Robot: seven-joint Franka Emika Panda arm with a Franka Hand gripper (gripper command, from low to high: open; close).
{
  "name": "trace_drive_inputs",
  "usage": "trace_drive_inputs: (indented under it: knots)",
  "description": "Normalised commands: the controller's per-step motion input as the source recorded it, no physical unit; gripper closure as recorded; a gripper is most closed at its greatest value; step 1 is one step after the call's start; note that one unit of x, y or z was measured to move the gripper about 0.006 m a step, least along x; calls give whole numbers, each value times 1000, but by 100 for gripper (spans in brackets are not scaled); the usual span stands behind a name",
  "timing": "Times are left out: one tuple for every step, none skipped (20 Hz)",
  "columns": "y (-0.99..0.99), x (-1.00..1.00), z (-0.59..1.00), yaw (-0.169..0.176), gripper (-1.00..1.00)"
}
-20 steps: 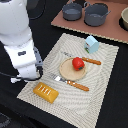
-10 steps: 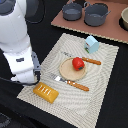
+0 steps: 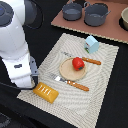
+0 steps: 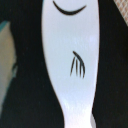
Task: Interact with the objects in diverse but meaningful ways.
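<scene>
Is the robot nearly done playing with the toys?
Hard to say. Already set: red fruit on the tan plate, cutlery beside it. In hand: a white piece fills the wrist view, though no grasp shows. Untouched: yellow block, blue house box.

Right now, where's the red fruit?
In the exterior view, the red fruit sits on the round tan plate, mid-placemat, below the pale-blue box.
</scene>
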Motion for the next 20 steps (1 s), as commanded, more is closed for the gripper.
trace_drive_inputs:
  knots:
    - [0,-200,-263,51,100]
    - [0,-166,-266,51,100]
    - [6,-123,-231,52,100]
    - [14,-109,-186,49,100]
    - [3,-97,-120,42,100]
    - [37,-69,0,38,100]
    - [191,0,0,46,100]
    - [263,0,60,55,100]
    - [280,0,129,49,100]
    - [289,0,151,41,100]
    - [351,0,249,41,100]
    - [469,0,523,45,100]
    - [563,9,743,32,100]
    - [663,0,894,32,100]
    - [774,66,957,51,100]
    - [791,123,1000,70,100]
    - [803,106,1000,73,100]
    - [811,114,954,74,100]
    - [823,177,929,72,100]
    - [837,220,880,70,100]
